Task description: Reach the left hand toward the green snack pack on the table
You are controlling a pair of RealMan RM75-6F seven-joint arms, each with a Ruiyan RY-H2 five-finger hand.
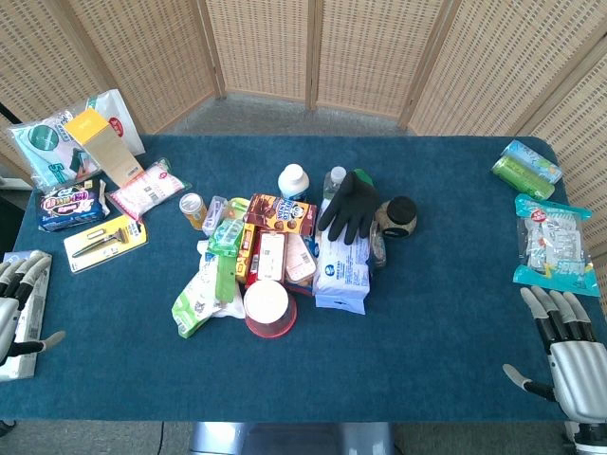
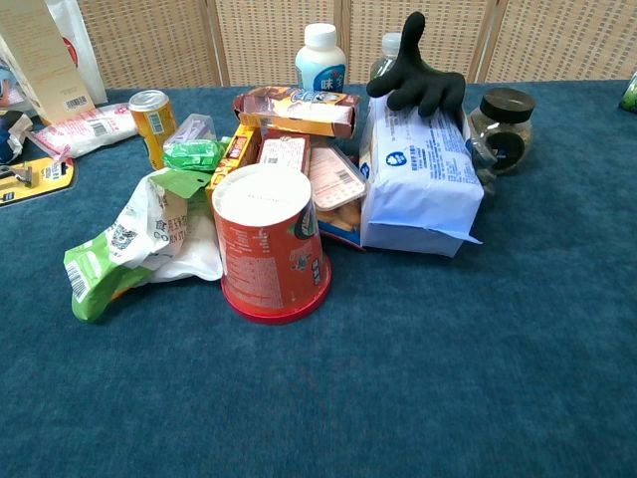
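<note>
The left hand [image 1: 19, 303] hangs over the near left edge of the table [image 1: 446, 284], fingers straight and a little apart, holding nothing; the chest view does not show it. It is well apart from the green pack [image 1: 197, 305], which lies at the near left corner of the central heap, its near end on bare cloth and its far end tucked in among the clutter. From here the main risk is a sweep that runs too far right: the pack lies just beside the upturned red cup [image 1: 268, 310], and a push on the pack or a finger overshooting it could, by the look of it, knock the cup or shift the white wrapper [image 2: 189, 249] lying against the pack. A second risk is picking the wrong target, since a smaller green packet [image 1: 226, 237] sits further in, next to the yellow can [image 1: 193, 209]. A path angled far could also clip the razor card [image 1: 102, 240] lying between hand and heap. Further right, the black glove [image 1: 349, 204] draped over the blue-white bag [image 1: 341, 265] and the dark jar [image 1: 399, 216] seem out of the way. The right hand [image 1: 569, 351] hangs over the near right edge, fingers spread and empty.
</note>
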